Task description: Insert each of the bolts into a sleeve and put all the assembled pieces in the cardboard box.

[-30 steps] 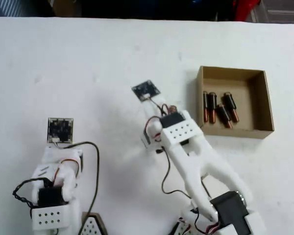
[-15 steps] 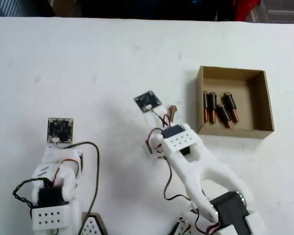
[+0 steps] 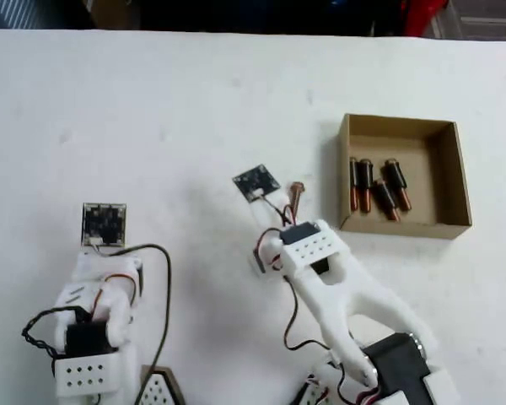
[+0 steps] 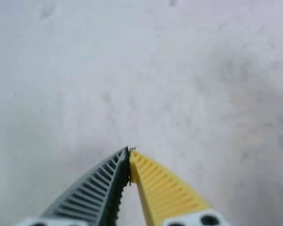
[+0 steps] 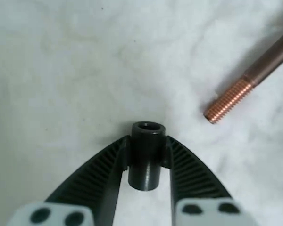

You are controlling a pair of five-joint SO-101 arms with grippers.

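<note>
White surface spreads wide across left and top. Lower left, the left claw is pinched shut, empty. At centre, the right claw clamps a black cylindrical sleeve, near a copper threaded bolt. A brown cardboard box sits at right.

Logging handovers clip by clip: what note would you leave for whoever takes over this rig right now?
Left gripper: shut, empty, over bare table.
Right gripper: shut on a black sleeve.
Bolt: loose on the table near the sleeve, outside the box.
Done: four pieces lie in the box.
Left: put the bolt into the held sleeve, then place that piece in the box.
</note>
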